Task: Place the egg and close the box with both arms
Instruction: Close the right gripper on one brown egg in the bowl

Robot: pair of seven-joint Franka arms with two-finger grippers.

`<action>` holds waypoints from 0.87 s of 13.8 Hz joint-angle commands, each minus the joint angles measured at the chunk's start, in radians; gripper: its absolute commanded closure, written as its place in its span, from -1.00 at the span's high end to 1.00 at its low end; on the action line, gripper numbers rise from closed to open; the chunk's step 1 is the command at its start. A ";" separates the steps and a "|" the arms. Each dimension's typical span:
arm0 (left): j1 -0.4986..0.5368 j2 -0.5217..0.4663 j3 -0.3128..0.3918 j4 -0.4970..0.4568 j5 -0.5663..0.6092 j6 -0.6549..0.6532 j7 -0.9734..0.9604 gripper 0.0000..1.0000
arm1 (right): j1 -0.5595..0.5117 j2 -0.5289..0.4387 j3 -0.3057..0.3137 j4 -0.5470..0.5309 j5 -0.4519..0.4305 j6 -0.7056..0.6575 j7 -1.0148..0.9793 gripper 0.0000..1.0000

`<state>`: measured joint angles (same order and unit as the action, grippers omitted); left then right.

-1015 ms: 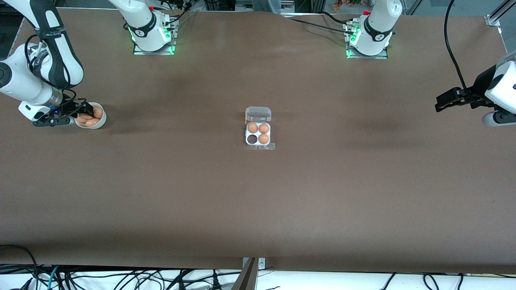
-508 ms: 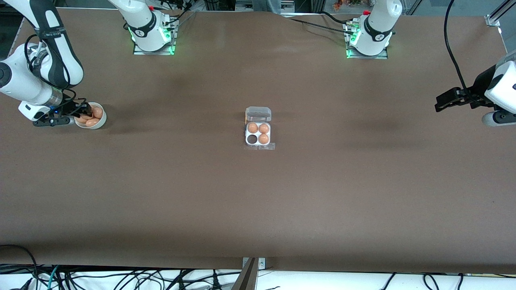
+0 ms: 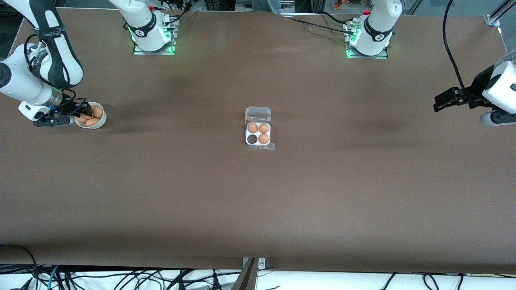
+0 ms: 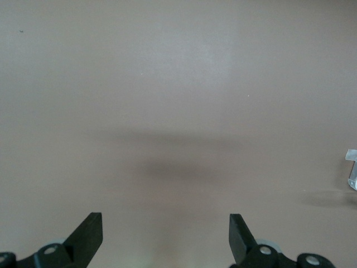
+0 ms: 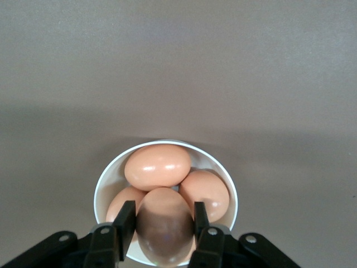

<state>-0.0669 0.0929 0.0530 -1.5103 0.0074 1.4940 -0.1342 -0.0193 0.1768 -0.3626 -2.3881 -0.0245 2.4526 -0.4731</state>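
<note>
The box sits mid-table with its clear lid folded open. Three of its cells hold orange-brown eggs, and the cell nearer the front camera, toward the right arm's end, is empty. My right gripper is at the white bowl. In the right wrist view the right gripper is shut on an egg on top of three other eggs in the bowl. My left gripper is open and empty above bare table.
The bowl stands near the right arm's end of the table. A corner of the box shows at the edge of the left wrist view. Brown tabletop lies between the bowl, the box and the left gripper.
The right gripper has closed on an egg at the bowl. The left gripper has barely moved.
</note>
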 commanded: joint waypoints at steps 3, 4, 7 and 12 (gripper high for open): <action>-0.005 0.011 0.002 0.027 0.002 -0.009 0.007 1.00 | 0.010 -0.010 0.011 0.105 0.006 -0.165 0.025 -0.37; -0.005 0.011 0.002 0.027 0.002 -0.009 0.007 1.00 | 0.028 -0.010 0.011 0.133 0.006 -0.211 0.043 -0.37; -0.005 0.014 0.002 0.027 0.003 -0.009 0.010 1.00 | 0.087 0.004 0.011 0.248 0.006 -0.361 0.111 -0.37; -0.002 0.025 0.004 0.027 0.000 -0.009 0.013 1.00 | 0.252 0.085 0.011 0.449 0.056 -0.501 0.290 -0.37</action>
<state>-0.0672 0.1064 0.0532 -1.5103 0.0074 1.4940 -0.1342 0.1604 0.1976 -0.3477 -2.0378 -0.0047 2.0128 -0.2609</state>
